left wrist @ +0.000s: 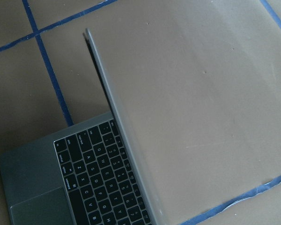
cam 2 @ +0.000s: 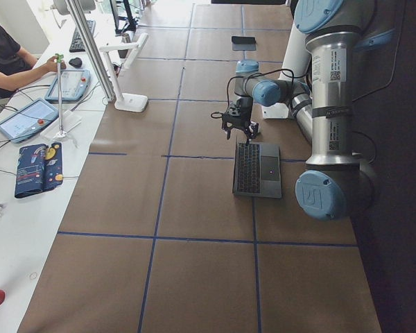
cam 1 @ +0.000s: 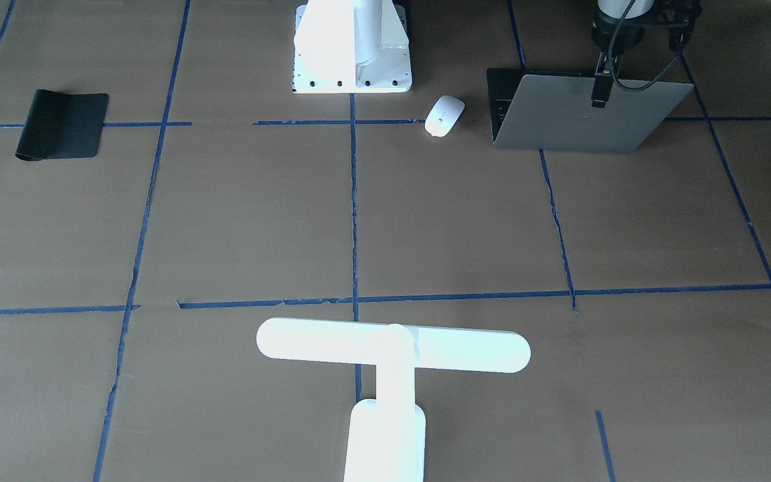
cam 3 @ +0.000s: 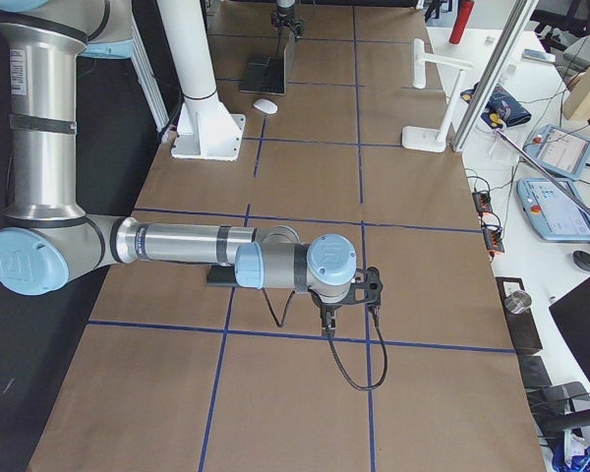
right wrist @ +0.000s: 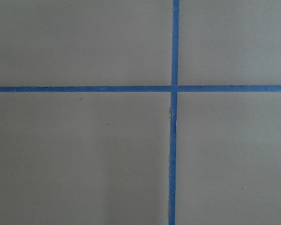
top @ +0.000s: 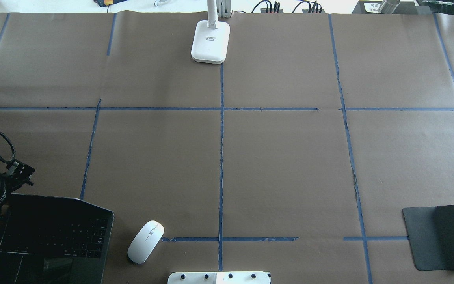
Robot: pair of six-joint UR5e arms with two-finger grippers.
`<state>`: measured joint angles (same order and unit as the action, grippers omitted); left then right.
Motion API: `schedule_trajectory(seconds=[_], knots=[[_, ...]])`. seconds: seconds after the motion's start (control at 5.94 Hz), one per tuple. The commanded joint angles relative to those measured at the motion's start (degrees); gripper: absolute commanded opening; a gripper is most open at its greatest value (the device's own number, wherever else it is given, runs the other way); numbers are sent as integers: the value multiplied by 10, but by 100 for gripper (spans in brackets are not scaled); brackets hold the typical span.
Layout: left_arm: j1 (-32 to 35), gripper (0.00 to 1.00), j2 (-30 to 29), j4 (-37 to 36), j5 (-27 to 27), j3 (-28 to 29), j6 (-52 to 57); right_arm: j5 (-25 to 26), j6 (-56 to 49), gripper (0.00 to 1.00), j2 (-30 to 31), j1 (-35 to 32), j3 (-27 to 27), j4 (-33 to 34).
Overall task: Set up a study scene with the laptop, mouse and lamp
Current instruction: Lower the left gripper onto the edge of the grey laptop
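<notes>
The open grey metal laptop (cam 1: pixel 579 120) sat in the table's (top: pixel 290 157) robot-side left corner under the left gripper (cam 2: pixel 240 132), oval mouse (cam 1: pixel 444 115) just beside, T-shaped lamp (cam 1: pixel 392 348) at the far edge; finger spread could not be told for it or the right gripper.

A black mouse pad (top: pixel 436 238) lies on the brown-papered table (top: pixel 290 165), which blue tape lines (top: pixel 221 157) cross.

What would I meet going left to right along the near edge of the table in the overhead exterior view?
laptop → mouse → robot pedestal → black mouse pad
</notes>
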<state>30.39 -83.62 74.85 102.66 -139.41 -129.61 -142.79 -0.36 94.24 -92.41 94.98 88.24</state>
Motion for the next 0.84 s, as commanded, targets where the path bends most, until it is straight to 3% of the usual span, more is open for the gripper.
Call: schedule_trajectory(seconds=[0.0, 0.17, 0.34, 0.67], knots=[[-6, 31, 4, -1, -18, 0, -40, 0, 0, 100, -1, -4, 1, 0], [-5, 7, 6, -1, -18, -5, -57, 0, 0, 100, -2, -6, 2, 0], [8, 0, 7, -2, -15, -16, -57, 0, 1, 100, -4, -6, 3, 0], [82, 0, -5, -30, -13, -23, -47, -1, 1, 100, -5, -8, 4, 0]])
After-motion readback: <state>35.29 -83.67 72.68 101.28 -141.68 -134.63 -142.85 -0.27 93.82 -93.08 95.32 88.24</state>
